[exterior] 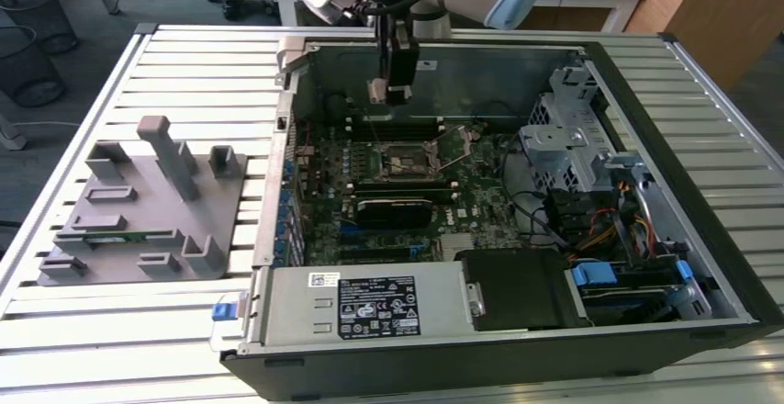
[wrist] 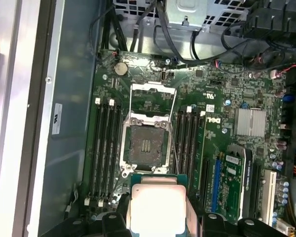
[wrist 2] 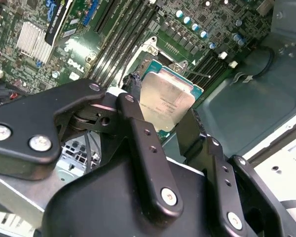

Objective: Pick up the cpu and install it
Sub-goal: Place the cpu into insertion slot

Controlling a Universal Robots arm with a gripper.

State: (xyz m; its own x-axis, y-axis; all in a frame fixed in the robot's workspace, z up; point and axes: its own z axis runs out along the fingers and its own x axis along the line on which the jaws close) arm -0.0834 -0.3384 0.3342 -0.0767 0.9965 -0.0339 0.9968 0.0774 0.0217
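Chip held over the open computer case

The end effector (wrist 2: 163,106) is clenched on the edges of the cpu (wrist 2: 167,101), metal top level, probably so it can sit flat. The cpu hangs above the motherboard, close to the socket (wrist: 144,145), whose frame stands open over an empty bed. The case (exterior: 429,55) lies open on the slatted surface (exterior: 184,64). Beside it, a grey holder (exterior: 184,193) carries a green memory stick (exterior: 123,236).
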